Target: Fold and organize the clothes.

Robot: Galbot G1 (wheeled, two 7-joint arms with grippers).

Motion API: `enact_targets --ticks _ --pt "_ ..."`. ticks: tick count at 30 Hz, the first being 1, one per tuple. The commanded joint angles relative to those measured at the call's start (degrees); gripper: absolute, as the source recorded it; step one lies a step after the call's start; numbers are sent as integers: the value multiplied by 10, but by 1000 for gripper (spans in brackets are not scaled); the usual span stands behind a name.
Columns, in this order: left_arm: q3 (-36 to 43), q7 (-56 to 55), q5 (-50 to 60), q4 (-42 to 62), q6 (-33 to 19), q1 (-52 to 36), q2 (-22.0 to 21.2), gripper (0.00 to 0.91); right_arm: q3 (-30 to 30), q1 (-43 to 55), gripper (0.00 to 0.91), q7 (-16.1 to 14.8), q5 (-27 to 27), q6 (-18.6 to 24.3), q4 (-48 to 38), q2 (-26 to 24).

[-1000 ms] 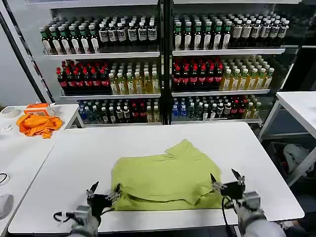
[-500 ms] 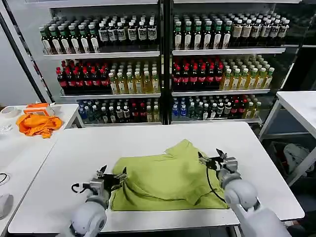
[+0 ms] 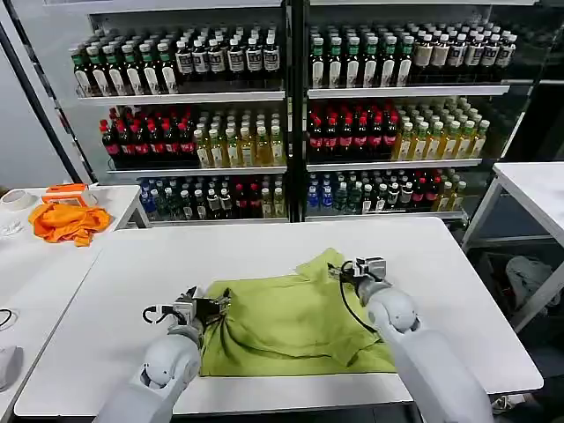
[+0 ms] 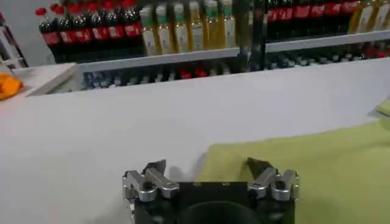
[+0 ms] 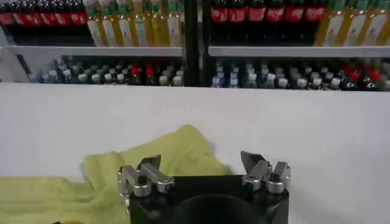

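While the lime yellow-green T-shirt [image 3: 295,317] lies spread in a rough, partly folded heap on the white table [image 3: 264,256], towards its near half, we have both arms out over it in the head view. Our left gripper [image 3: 210,307] sits low at the shirt's left edge, fingers spread wide and gripping nothing; from the left wrist view we see the left gripper [image 4: 207,170] straddling that edge, one fingertip [image 4: 155,167] over bare table and the other over green fabric, with the T-shirt [image 4: 317,164] running off to one side. Over on the other side, our right gripper [image 3: 351,269] hangs at the shirt's far right corner, where a bunched flap of cloth pokes up towards the back of the table. Its jaws are wide apart too, holding nothing, and the right wrist view shows the right gripper [image 5: 201,164] with one finger in front of the rumpled T-shirt [image 5: 177,152] and the other in front of plain tabletop. Well away on a side table at our left lies a bright orange cloth [image 3: 66,220], and behind the table stand shelves of bottled drinks [image 3: 291,115].
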Motion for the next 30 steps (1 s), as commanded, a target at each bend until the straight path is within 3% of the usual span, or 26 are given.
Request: enact_targets --ticks 1,2,4,5,7,16,30 --pt "13 0 -7 31 -9 -21 1 151 -20 68 907 -6 6 2 -116 45" --pt "14 0 -7 30 -10 -19 1 40 -19 71 907 -8 7 2 -122 48" --pt "16 2 -6 26 -10 -14 2 20 -20 71 685 -9 7 2 -126 52" --pt "16 2 -6 25 -9 -12 3 20 -22 70 373 -10 6 3 -128 54" --pt "18 4 -6 21 -9 -8 4 20 -26 67 20 -11 4 4 -129 56" --pt "18 14 -7 4 -13 8 10 20 -31 49 0 -16 1 9 -99 49" --pt "-5 26 -32 -60 -68 30 32 20 -8 13 0 -14 3 25 8 14"
